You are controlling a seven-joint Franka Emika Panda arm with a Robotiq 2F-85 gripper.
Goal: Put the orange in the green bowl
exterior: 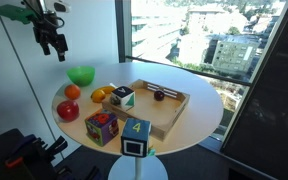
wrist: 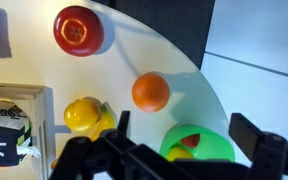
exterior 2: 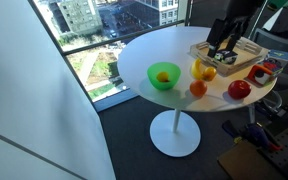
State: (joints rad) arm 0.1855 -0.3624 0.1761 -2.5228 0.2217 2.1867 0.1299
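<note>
Claw [wrist: 182, 124] up close in the wrist view, jaws spread wide and empty. In an exterior view we see the claw [exterior: 52, 40] hanging well above the surface [exterior: 204, 110]. Orange [wrist: 151, 92] sits bare on the surface, between apple [wrist: 77, 29] and bowl [wrist: 219, 150], just beside the bowl.

Now the dangers, as we judge them. It's round and smooth, so an off-centre pinch could squirt it out. The rim of the surface is close on that side, and a roll there means the floor. A yellow fruit [wrist: 84, 116] lies near too, an easy wrong pick. The bowl looks light and already holds something small [exterior 2: 163, 77]. A hard drop could skid it or bounce the orange out.

We have a round white surface on a single pedestal [exterior 2: 174, 125], carrying a wooden tray [exterior: 169, 112] and toy blocks [exterior: 102, 126]. Beyond it, tall glass and city towers far below.
</note>
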